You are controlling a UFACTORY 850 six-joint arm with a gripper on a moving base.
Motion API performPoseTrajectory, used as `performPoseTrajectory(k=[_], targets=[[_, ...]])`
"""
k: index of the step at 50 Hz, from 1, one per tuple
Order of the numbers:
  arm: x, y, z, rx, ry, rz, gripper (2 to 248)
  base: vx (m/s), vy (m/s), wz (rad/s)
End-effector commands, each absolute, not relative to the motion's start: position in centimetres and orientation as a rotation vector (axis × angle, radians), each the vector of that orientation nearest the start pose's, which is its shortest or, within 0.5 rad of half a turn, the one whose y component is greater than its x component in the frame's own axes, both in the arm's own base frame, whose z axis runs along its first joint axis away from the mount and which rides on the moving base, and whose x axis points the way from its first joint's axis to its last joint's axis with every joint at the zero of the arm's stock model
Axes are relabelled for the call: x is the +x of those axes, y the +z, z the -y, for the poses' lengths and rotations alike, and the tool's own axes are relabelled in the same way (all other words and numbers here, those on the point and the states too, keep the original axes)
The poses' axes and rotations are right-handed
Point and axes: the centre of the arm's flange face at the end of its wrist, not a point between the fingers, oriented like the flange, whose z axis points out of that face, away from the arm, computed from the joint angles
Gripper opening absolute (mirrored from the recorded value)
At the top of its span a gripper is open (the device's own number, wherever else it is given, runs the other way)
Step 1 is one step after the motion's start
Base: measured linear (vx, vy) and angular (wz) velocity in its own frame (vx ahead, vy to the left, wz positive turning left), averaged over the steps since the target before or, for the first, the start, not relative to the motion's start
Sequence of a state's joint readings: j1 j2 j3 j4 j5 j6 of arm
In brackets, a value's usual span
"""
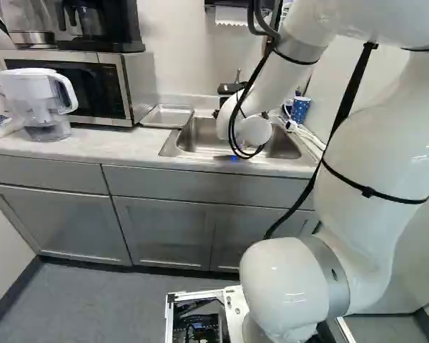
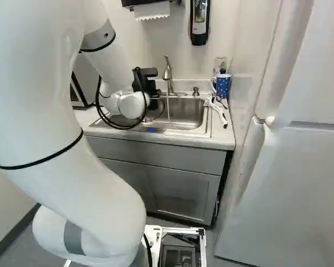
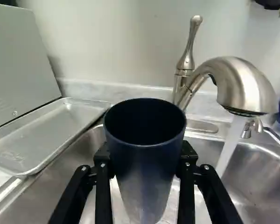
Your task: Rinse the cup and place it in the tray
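Note:
Over the sink, the black gripper [image 2: 147, 82] shows beyond the white wrist in the right base view, its fingertips hidden there. In the wrist view the gripper [image 3: 144, 170] is shut on a dark blue cup [image 3: 144, 163], one finger against either side. The cup stands mouth up, above the sink basin [image 3: 256, 172]. Water runs from the faucet [image 3: 242, 88] and falls beside the cup, not into it. On the cup's other side lies the metal tray [image 3: 51, 133], on the counter along the sink's edge; nothing lies in it.
A microwave [image 1: 71, 82] stands beside the tray, with a water pitcher [image 1: 39, 103] close by. Right of the sink are a spotted blue mug [image 2: 222, 86] and a white brush [image 2: 220, 114] on the counter [image 2: 225, 136]. A white refrigerator [image 2: 295, 183] rises at the right.

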State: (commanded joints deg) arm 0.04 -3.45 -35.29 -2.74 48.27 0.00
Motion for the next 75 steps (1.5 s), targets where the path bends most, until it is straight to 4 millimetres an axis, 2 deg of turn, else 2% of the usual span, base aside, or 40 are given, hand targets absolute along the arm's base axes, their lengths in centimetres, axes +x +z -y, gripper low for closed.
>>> performPoseTrajectory(k=[22,43,75], targets=[[45.9,43.5,2.8,-2.45,-2.021,-0.009,125,0.0,0.0,0.0],[45.6,43.7,5.8,-2.454,-2.081,-0.089,125,0.0,0.0,0.0],[45.6,43.7,5.8,-2.455,-2.081,-0.089,125,0.0,0.0,0.0]])
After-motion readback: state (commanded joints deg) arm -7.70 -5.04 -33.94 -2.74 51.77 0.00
